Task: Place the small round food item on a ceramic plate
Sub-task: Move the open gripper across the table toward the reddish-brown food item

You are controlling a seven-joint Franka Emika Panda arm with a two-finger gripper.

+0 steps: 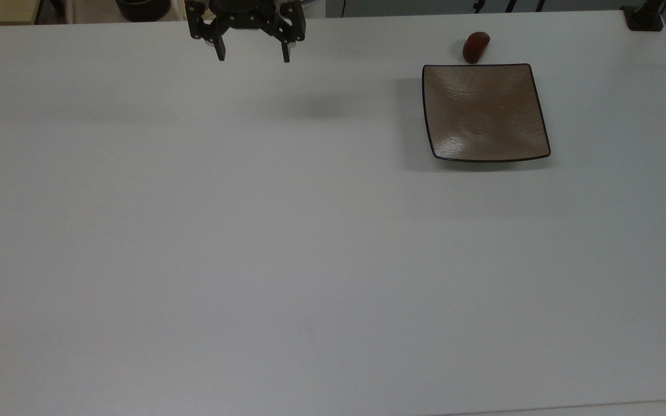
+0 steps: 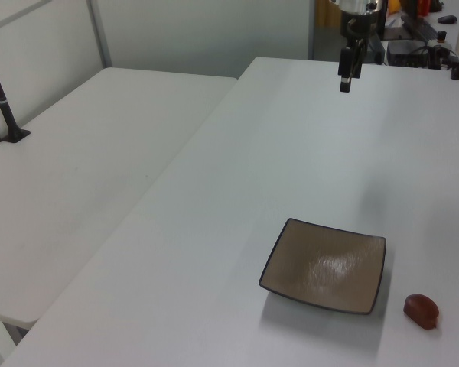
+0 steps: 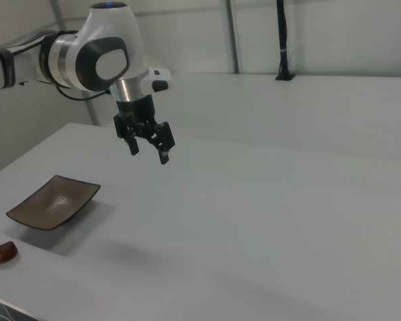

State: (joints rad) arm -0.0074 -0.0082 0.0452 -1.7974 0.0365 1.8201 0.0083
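Your hand point(image 1: 253, 53) hangs open and empty; the food item point(image 1: 476, 47) sits beside the plate point(image 1: 485, 112), awaiting pickup.

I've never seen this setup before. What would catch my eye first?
The square brown ceramic plate on the bare white table, with the small round food item lying just beyond its far edge in the top view. The gripper hangs open above the table, well off to the top view's left.

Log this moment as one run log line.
pincer open, raised, empty | food lump on table beside plate | plate empty | grasp not started
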